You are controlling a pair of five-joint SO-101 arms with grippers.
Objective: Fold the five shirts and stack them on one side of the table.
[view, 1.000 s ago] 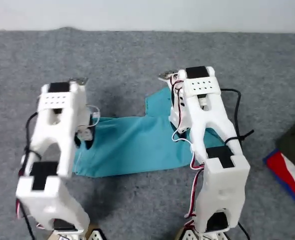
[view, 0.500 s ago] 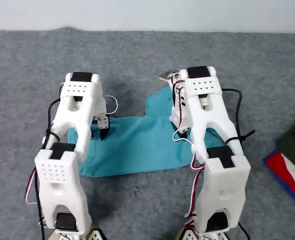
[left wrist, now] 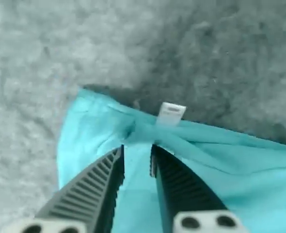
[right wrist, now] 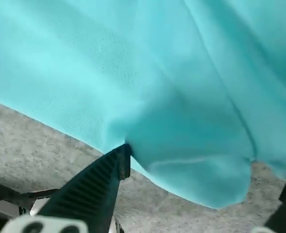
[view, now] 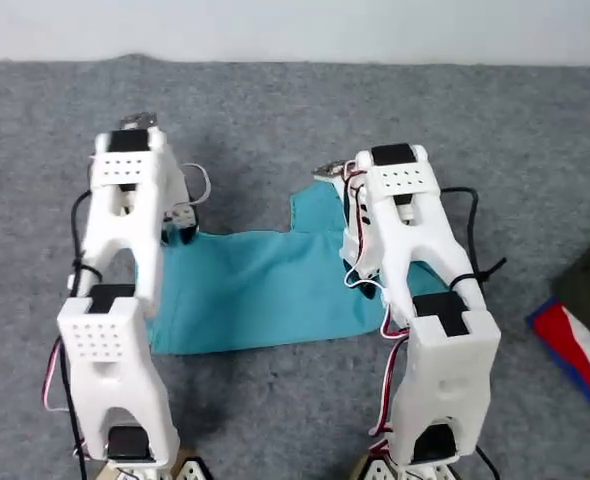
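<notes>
- Swinging farther out, the left arm now stands over the far-left corner of the teal shirt; a fold grasp seems next.
- Shirt lies on the table between the arms, long axis left-right, sleeve pointing far.
- Left gripper is narrowly parted beside the label; right gripper is spread wide around cloth.

No readable text anywhere. Small white neck tag on teal shirt: faint marks, too blurred to read.

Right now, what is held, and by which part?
Nothing seems held: left gripper open by the teal shirt's label, right gripper open over its edge.
</notes>
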